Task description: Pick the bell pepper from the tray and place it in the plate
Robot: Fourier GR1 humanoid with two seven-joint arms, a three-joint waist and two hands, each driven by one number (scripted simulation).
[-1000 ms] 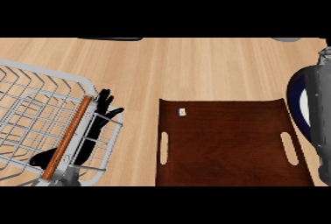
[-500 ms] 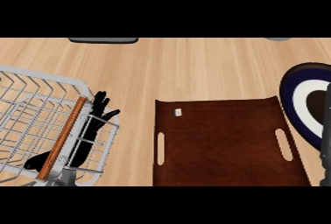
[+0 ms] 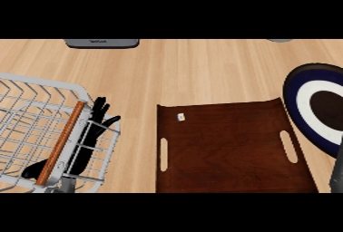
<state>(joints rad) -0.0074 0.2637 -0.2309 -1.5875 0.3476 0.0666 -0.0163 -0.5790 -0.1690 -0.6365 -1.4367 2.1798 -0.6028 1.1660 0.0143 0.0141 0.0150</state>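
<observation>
We are noting the right forearm (image 3: pixel 337 174) withdrawing to the lower right edge, uncovering more of the plate (image 3: pixel 293 88); its robot hand is out of sight. We are finding no bell pepper on the tray (image 3: pixel 227 149) or the plate, while the left robot hand (image 3: pixel 92 133) is resting open inside the wire rack (image 3: pixel 47 83)

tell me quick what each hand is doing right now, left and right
Left hand: open, fingers up, holding nothing, resting by the wire rack.
Right hand: not in view; only a dark sliver of arm shows at the lower right edge.
</observation>
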